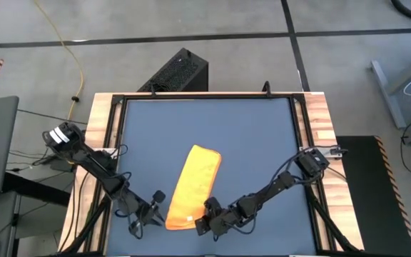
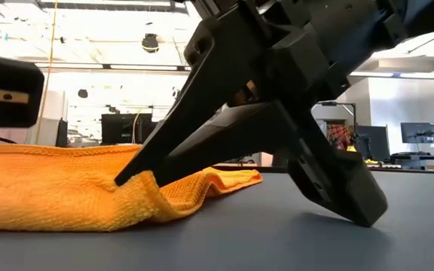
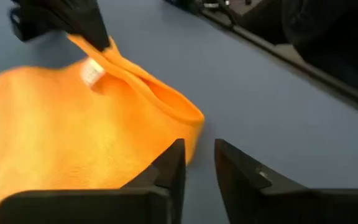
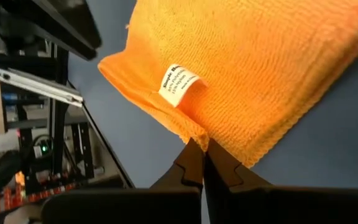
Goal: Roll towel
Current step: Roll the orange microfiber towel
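- Your towel [image 1: 193, 187] lies long from 12 to 6 on the worktop [image 1: 262, 143].
- Right gripper [image 1: 204, 220]: jaws pinch its 6 o'clock edge.
- Left gripper [image 1: 148, 213]: jaws slightly parted, empty, at towel's 9 o'clock.

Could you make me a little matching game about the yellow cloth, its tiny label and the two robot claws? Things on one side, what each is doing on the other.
Things:
1. towel
2. white tag
3. left gripper
4. right gripper

States:
A. pinching the towel's edge
B. folded into a strip on the blue tabletop
C. fingers apart, holding nothing, beside the towel
D. sewn near the pinched corner

Pairs: 1-B, 2-D, 3-C, 4-A
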`<action>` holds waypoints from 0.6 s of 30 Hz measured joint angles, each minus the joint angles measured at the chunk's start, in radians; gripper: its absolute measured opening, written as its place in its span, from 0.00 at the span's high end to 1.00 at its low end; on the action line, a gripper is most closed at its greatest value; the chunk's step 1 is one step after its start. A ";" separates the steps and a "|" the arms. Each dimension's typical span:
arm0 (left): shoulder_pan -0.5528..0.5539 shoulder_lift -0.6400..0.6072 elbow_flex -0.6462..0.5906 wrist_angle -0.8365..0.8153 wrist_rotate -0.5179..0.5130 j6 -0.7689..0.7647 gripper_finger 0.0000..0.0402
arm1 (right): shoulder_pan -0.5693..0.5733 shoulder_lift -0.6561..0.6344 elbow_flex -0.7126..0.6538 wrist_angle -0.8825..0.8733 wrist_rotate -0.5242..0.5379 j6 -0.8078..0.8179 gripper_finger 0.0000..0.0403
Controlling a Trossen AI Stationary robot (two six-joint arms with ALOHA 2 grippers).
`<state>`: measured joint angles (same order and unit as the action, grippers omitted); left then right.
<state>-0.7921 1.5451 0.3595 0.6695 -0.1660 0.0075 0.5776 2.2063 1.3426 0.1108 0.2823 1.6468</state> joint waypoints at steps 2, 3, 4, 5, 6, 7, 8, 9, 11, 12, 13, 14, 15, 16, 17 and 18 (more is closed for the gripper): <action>0.000 0.035 0.014 0.001 0.001 0.004 0.74 | 0.006 0.000 0.000 0.000 0.021 0.009 0.95; 0.000 0.054 0.025 0.001 0.001 0.004 0.71 | 0.009 0.000 0.000 -0.001 0.028 0.015 0.95; 0.000 0.072 0.038 0.001 -0.002 0.004 0.68 | 0.011 0.000 0.000 -0.001 0.039 0.022 0.95; 0.000 0.089 0.052 0.000 -0.005 0.004 0.65 | 0.013 0.000 0.000 -0.002 0.048 0.026 0.95; 0.000 0.107 0.069 0.002 -0.008 0.008 0.61 | 0.014 0.000 0.000 -0.002 0.056 0.027 0.95; 0.000 0.124 0.086 0.003 -0.022 0.018 0.58 | 0.016 0.000 0.000 -0.002 0.063 0.027 0.95; 0.000 0.139 0.101 0.004 -0.039 0.025 0.56 | 0.017 0.000 -0.001 -0.002 0.066 0.028 0.95; 0.000 0.154 0.114 0.004 -0.058 0.026 0.53 | 0.017 0.000 -0.001 -0.002 0.066 0.028 0.95; 0.000 0.184 0.137 0.003 -0.086 0.012 0.49 | 0.017 0.000 -0.001 -0.002 0.066 0.028 0.95; 0.000 0.196 0.144 0.000 -0.094 0.007 0.47 | 0.018 0.000 -0.001 -0.002 0.068 0.028 0.95; 0.000 0.208 0.153 -0.003 -0.101 -0.002 0.47 | 0.020 0.000 -0.001 -0.002 0.070 0.028 0.95; 0.000 0.216 0.164 -0.007 -0.104 -0.015 0.46 | 0.021 0.000 -0.001 -0.002 0.077 0.028 0.95; 0.000 0.223 0.173 -0.011 -0.107 -0.033 0.46 | 0.023 0.000 -0.001 -0.002 0.086 0.028 0.95; 0.000 0.225 0.180 -0.024 -0.113 -0.053 0.47 | 0.026 0.000 -0.001 -0.002 0.096 0.029 0.95; 0.000 0.225 0.184 -0.035 -0.122 -0.072 0.49 | 0.028 0.000 -0.001 -0.002 0.103 0.029 0.95; 0.000 0.225 0.187 -0.042 -0.133 -0.089 0.51 | 0.030 0.000 -0.001 -0.001 0.113 0.030 0.95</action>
<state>-0.7918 1.7699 0.5469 0.6277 -0.2989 -0.0815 0.6073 2.2063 1.3418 0.1093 0.3949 1.6772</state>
